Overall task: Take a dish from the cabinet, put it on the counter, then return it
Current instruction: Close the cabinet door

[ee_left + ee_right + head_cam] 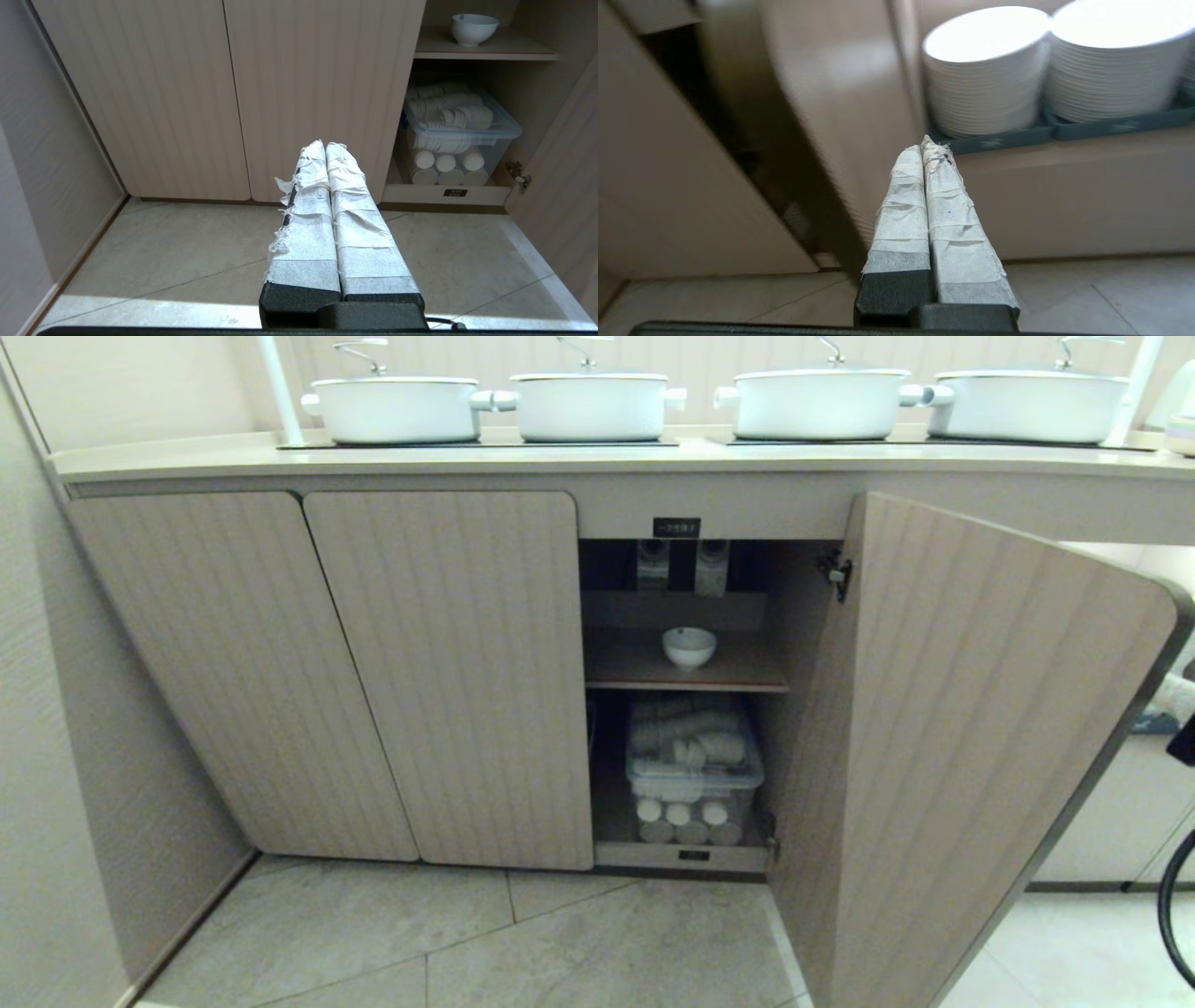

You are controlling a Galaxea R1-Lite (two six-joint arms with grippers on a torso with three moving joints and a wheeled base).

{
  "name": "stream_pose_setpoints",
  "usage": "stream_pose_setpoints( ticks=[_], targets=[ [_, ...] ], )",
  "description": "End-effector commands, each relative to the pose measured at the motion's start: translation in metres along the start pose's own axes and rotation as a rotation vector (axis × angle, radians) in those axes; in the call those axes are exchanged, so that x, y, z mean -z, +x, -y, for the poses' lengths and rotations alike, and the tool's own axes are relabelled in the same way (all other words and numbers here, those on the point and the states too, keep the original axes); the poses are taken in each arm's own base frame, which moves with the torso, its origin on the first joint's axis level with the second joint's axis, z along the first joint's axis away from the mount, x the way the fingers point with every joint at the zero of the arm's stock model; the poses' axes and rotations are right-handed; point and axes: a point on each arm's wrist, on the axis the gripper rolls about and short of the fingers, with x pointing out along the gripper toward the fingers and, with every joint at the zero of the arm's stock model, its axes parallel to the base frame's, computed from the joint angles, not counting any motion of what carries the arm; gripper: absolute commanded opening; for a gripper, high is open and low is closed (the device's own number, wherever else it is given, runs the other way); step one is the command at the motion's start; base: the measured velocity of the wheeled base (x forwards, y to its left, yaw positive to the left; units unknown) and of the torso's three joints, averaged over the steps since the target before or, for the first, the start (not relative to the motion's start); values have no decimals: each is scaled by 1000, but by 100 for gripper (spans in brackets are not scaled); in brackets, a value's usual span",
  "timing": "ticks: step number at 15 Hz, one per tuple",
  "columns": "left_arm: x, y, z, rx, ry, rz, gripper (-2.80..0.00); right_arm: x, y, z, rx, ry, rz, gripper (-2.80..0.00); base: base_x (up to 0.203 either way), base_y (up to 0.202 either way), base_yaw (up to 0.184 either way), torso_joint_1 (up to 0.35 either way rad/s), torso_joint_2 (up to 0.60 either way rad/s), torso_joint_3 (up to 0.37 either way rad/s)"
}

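Note:
The dish (689,647), a small white bowl, stands upright on the inner shelf (644,672) of the cabinet, whose fluted right door (962,737) is swung wide open. It also shows in the left wrist view, dish (474,29). The cream counter (597,457) runs above the cabinet. My left gripper (325,144) is shut and empty, low over the floor in front of the closed doors. My right gripper (925,142) is shut and empty, on the outer side of the open door (840,93), pointing toward stacked plates. Only the right gripper shows in the head view.
Several big white lidded pots (590,403) sit on the counter. A clear bin of white cups (693,775) fills the cabinet's lower space. Stacks of flat white plates (985,70) stand in a niche right of the door. A wall (56,728) closes the left side.

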Motion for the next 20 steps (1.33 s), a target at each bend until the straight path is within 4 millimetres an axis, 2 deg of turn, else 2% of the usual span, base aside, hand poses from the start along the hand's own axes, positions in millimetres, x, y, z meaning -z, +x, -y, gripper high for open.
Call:
stream_pose_setpoints(
  ticks=[1, 13, 20],
  targets=[
    [0, 0, 0, 0, 0, 1, -280, 0, 1, -2, -59, 6, -6, -280, 0, 0, 0, 0, 0, 0],
    [0, 0, 0, 0, 0, 2, -280, 9, 5, -28, -219, 102, -66, -280, 0, 0, 0, 0, 0, 0],
    [0, 0, 0, 0, 0, 1, -280, 13, 21, -45, -316, 125, -68, -280, 0, 0, 0, 0, 0, 0]
  ],
)
